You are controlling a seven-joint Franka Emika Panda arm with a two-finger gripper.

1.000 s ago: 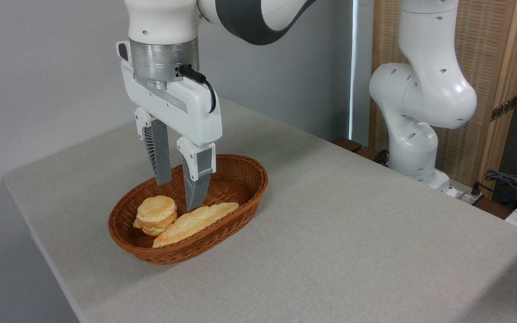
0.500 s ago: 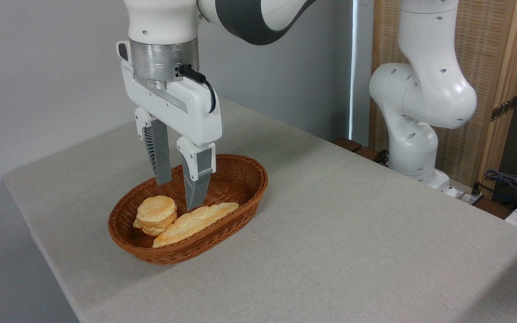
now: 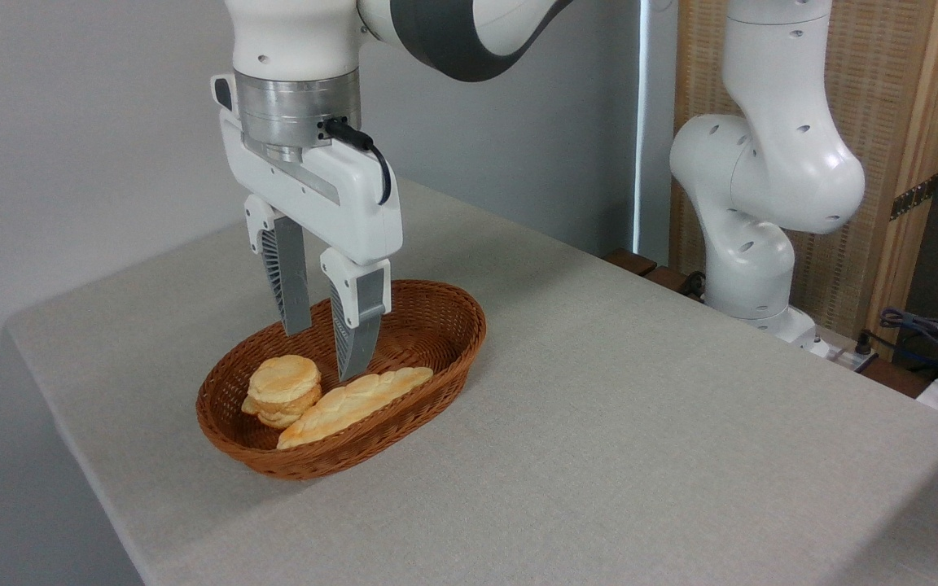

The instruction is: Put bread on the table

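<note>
the pincer [image 3: 322, 356] is seen hanging over the basket [image 3: 436, 313], its two fingers spread apart with nothing held between them. the tips are pointed straight down and are placed above the basket's inside, a little behind and to the right of the bread [image 3: 282, 389]. no contact with the bread can be made out; the nearer fingertip appears just over the long braided loaf [image 3: 355, 404], though whether it is touched there cannot be told from this view.

the bread, a small round layered bun, is found in the left part of the basket, resting against the braided loaf that is laid lengthwise beside it. the basket is set on the worktop [image 3: 640, 423], towards the left end, and a wide stretch of cloth-covered surface is left to the right and front of it.

as for progress, very little is judged to be done. the bun is not yet gripped, not yet lifted, and nothing is laid on the cloth outside the basket. what is left is judged to be nearly the whole job: the spread fingers are to be shifted over the bun, lowered around it, pressed onto its sides, and the bun is then to be raised clear of the wicker rim, carried sideways and set down on the bare cloth
</note>
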